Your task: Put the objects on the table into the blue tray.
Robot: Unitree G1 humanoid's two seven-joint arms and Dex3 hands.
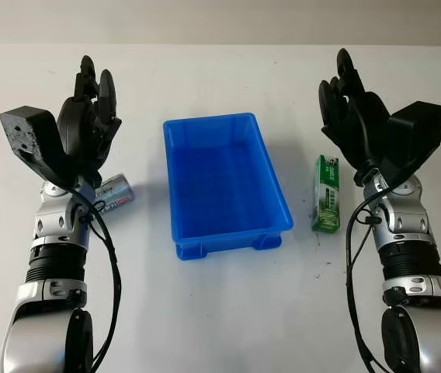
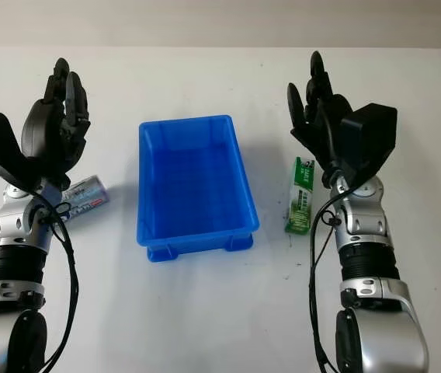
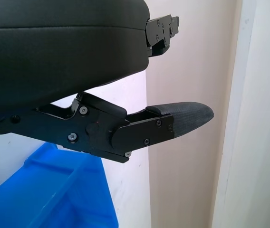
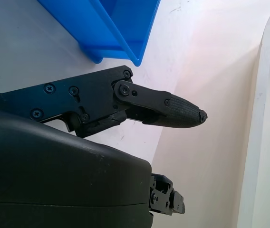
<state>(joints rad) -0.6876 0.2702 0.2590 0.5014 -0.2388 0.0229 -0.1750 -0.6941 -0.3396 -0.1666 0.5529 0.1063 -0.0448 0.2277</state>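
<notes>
The blue tray [image 1: 224, 183] stands in the middle of the white table and holds nothing. A silver can lies to its left, partly hidden behind my left arm. A green and white box [image 1: 328, 193] lies lengthwise to the tray's right. My left hand [image 1: 88, 109] is raised above the table to the left of the tray, open, holding nothing. My right hand [image 1: 348, 101] is raised to the right of the tray, just beyond the green box, open too. A corner of the tray [image 3: 54, 190] is seen in the left wrist view and its end [image 4: 111, 28] in the right wrist view.
The white table [image 1: 220, 311] ends at a pale wall along the far side.
</notes>
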